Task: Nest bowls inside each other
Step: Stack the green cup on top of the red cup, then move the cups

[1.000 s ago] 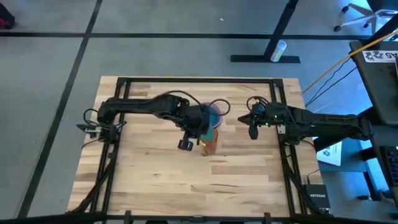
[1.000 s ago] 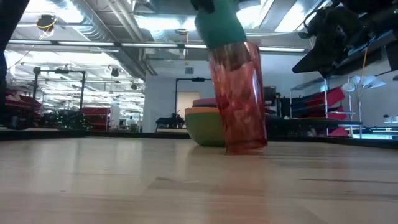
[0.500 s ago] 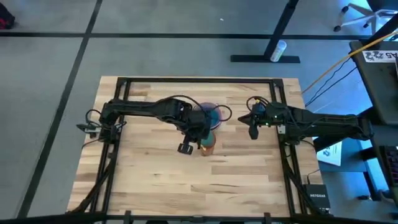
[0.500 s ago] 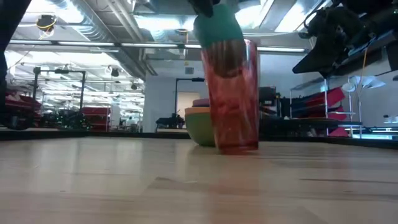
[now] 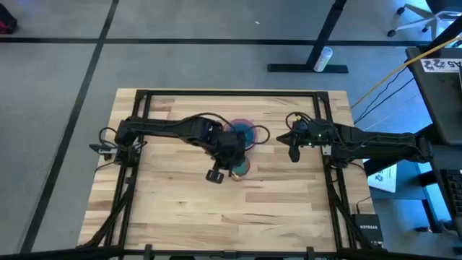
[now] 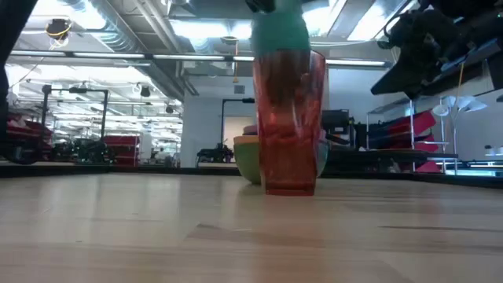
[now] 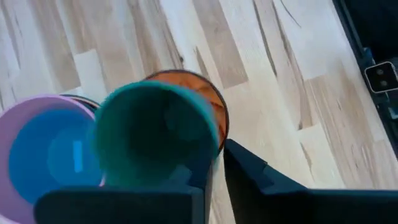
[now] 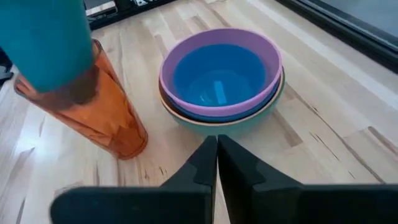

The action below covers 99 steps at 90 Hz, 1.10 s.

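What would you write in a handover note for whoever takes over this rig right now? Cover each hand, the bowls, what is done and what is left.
Left hand: shut on the teal cup, which sits partly inside the orange-red cup at mid-table.
Right hand: shut, holding nothing, hovering beside the bowls.
Bowls: one stack next to the cups, teal-green bowl outermost, bright blue bowl innermost.
Done: bowls appear nested.
Left: probably just release the teal cup and draw both arms back.

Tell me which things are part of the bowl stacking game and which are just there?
Part of the job:
- bright blue bowl
- pink bowl around it
- teal-green bowl underneath

Also part of the job:
- see-through orange-red cup
- teal cup, held by the left gripper, partly inside the orange-red one
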Each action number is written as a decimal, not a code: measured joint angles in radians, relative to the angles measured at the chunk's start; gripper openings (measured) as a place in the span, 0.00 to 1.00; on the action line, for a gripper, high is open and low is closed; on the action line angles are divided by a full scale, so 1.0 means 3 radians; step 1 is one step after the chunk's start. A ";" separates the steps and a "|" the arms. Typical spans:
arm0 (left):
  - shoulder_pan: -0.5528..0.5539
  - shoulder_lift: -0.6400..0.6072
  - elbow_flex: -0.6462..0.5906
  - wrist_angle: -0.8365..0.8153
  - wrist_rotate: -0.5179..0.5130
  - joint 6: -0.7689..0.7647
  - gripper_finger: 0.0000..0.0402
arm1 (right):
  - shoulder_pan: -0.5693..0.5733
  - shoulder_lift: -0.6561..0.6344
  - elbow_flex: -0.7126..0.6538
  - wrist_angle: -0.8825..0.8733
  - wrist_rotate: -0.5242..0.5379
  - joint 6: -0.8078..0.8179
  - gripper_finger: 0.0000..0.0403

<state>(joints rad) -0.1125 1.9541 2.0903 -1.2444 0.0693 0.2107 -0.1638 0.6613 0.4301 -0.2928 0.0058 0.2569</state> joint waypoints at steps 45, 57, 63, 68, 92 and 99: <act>0.0081 -0.0029 -0.0003 -0.0405 -0.0488 -0.0070 0.10 | 0.0000 0.0000 0.0000 -0.0008 -0.0137 -0.0002 0.00; 0.0117 -0.0139 -0.0003 -0.0576 -0.0566 -0.0084 0.01 | 0.0000 -0.0001 0.0000 0.0008 -0.0262 -0.0010 0.00; 0.0136 -0.0231 -0.0003 -0.0595 -0.0566 -0.0141 0.01 | 0.0000 -0.0033 0.0000 0.0019 -0.0295 -0.0052 0.00; 0.0145 -0.0343 -0.0024 -0.0566 -0.0567 -0.0160 0.00 | -0.0001 -0.0073 0.0000 0.0027 -0.0310 -0.0091 0.00; 0.0148 -0.1017 -0.0469 0.0072 -0.0567 -0.0155 0.00 | 0.0000 -0.0523 -0.0041 0.0086 -0.0347 -0.0244 0.00; 0.0148 -0.1263 -0.0781 0.0375 -0.0566 -0.0156 0.00 | 0.0000 -0.0734 -0.0191 0.0184 -0.0348 -0.0228 0.00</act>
<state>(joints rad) -0.0681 1.5752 1.8561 -1.1320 -0.1005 0.1638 -0.1638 0.4412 0.3729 -0.2375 -0.0987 0.1886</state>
